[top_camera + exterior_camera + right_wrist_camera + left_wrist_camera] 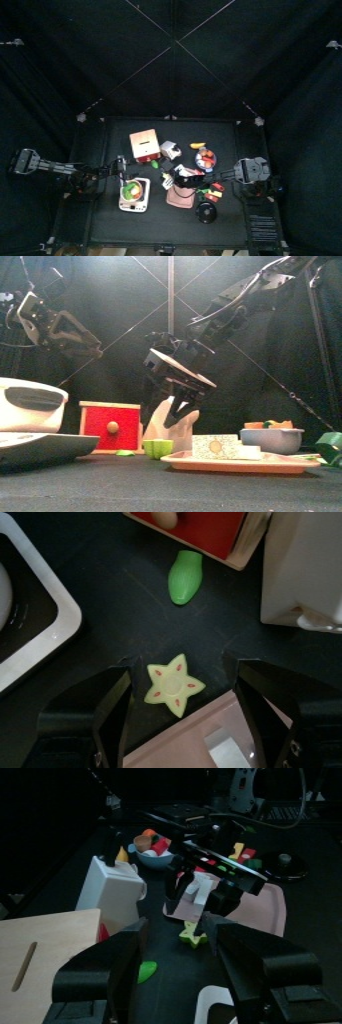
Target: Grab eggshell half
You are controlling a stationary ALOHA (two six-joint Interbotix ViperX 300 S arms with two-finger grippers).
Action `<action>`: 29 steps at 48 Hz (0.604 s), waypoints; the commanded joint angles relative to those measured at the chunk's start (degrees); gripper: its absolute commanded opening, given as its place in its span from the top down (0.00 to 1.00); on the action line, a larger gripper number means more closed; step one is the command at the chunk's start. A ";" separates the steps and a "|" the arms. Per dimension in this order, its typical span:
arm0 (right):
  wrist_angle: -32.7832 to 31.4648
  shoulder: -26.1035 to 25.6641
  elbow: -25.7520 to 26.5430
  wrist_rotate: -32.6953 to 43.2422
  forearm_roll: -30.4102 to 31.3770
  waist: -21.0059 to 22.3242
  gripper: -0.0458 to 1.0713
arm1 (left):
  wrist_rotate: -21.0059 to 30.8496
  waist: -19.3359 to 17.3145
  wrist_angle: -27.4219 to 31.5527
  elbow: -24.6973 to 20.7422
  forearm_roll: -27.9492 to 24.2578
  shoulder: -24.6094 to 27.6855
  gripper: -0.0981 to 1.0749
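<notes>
The bench (100, 150) is crowded, so the right arm reaches in from 3 o'clock to hang over its middle. The left claw (181, 933) waits at 9 o'clock, spread wide and empty, likely kept clear of the work. The red box (111, 426) stands toward 11 o'clock and the pink tray (221, 463) lies toward 5 o'clock, leaving a narrow gap between them. The white piece (175, 422), which I take to be a toy toaster, stands in that gap near 12 o'clock of centre. The right claw (187, 672) is released, its jaws straddling a yellow star (174, 684) beside a green pod (185, 578). It seems poised short of the toaster.
</notes>
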State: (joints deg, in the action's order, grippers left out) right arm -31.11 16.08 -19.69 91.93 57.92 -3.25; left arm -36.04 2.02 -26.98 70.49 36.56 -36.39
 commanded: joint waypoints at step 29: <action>-27.33 -29.79 -24.79 0.26 -19.69 0.35 0.11 | 0.09 -0.44 -0.18 -0.44 -0.18 0.00 0.19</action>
State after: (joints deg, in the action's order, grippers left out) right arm -58.10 -10.55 -43.24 91.93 39.73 -4.22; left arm -35.95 1.76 -26.98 70.75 36.56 -36.39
